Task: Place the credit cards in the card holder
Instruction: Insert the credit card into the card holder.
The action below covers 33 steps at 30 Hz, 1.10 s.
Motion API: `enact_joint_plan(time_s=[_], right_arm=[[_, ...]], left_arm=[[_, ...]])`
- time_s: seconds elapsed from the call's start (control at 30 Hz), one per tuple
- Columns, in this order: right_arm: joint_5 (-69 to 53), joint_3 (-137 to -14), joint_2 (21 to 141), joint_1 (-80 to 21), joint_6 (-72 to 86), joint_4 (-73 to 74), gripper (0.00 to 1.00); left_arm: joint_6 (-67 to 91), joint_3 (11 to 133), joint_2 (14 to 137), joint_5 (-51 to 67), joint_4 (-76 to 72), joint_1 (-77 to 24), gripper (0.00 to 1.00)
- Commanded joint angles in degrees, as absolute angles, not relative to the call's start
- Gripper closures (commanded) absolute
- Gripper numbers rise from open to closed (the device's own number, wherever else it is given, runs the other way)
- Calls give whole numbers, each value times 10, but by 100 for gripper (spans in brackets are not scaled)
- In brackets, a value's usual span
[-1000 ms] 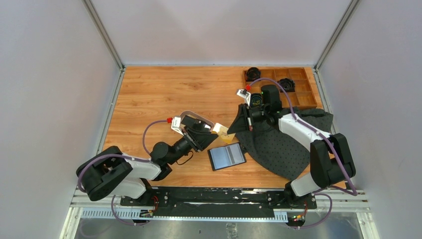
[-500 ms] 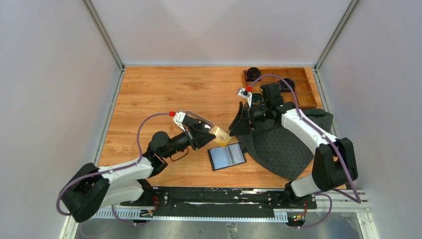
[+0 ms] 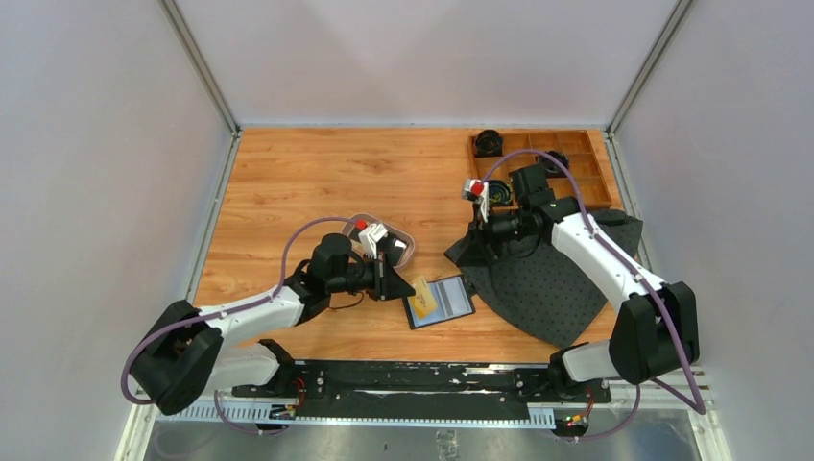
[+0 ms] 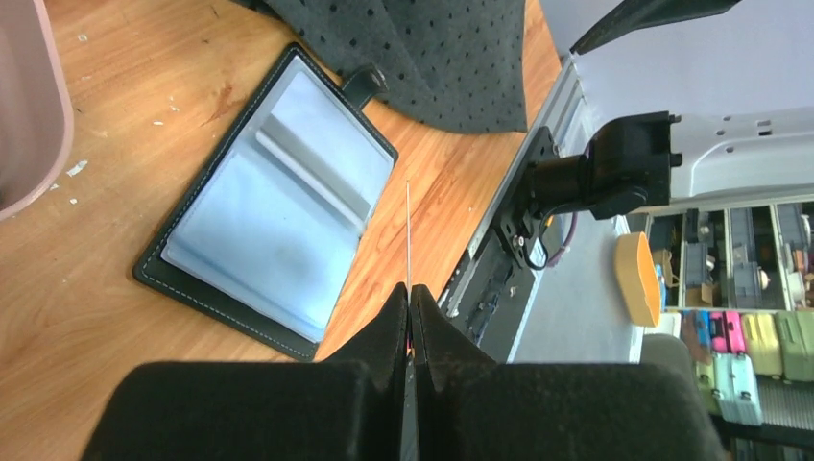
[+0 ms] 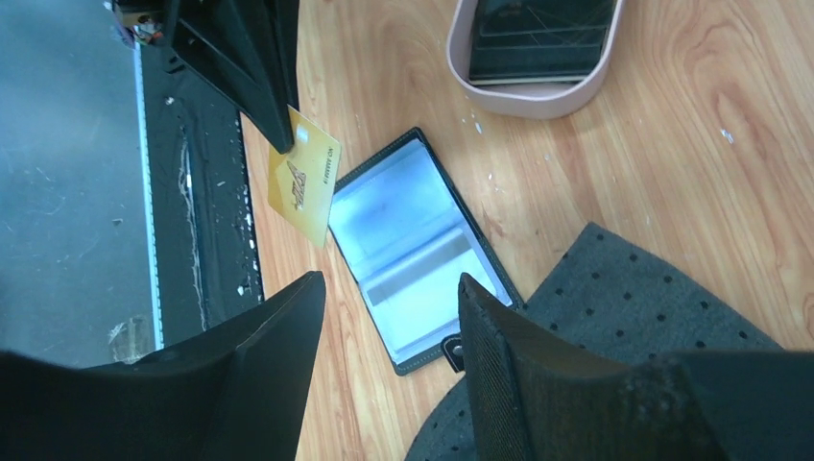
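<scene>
A gold credit card (image 3: pixel 423 301) (image 5: pixel 305 180) is pinched at one corner by my left gripper (image 3: pixel 405 288) (image 4: pixel 410 288), which is shut on it. In the left wrist view the card (image 4: pixel 408 230) shows edge-on as a thin line. It hangs tilted by the left edge of the open black card holder (image 3: pixel 443 300) (image 4: pixel 274 202) (image 5: pixel 413 245), whose grey slots face up. My right gripper (image 3: pixel 467 245) (image 5: pixel 389 283) stands open and empty above the holder's snap tab. Dark cards (image 5: pixel 542 34) lie in the oval tray.
The pale-rimmed oval tray (image 3: pixel 403 252) (image 5: pixel 538 101) (image 4: pixel 34 115) sits just behind the left gripper. A black dotted cloth (image 3: pixel 557 279) (image 5: pixel 653 307) covers the table right of the holder. A wooden compartment box (image 3: pixel 566 173) stands at the back right.
The gold card passed from the right gripper to the left. The left gripper shut on it and carried it forward to the card holder. The right gripper opened and drew back.
</scene>
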State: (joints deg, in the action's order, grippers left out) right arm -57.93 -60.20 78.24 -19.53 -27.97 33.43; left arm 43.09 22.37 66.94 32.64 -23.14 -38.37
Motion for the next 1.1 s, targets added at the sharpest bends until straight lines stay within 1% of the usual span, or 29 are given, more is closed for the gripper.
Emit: enact_joint_plan(time_s=[0.0, 0.4, 1.07], right_arm=[[-542, -611, 791, -186, -331, 366, 44], [-552, -616, 814, -186, -342, 381, 46], [-555, -617, 817, -186, -343, 382, 47]], left_arm=[[415, 249, 690, 356, -215, -381, 100], [415, 277, 769, 341, -220, -381, 100], [506, 250, 861, 306, -351, -395, 100]])
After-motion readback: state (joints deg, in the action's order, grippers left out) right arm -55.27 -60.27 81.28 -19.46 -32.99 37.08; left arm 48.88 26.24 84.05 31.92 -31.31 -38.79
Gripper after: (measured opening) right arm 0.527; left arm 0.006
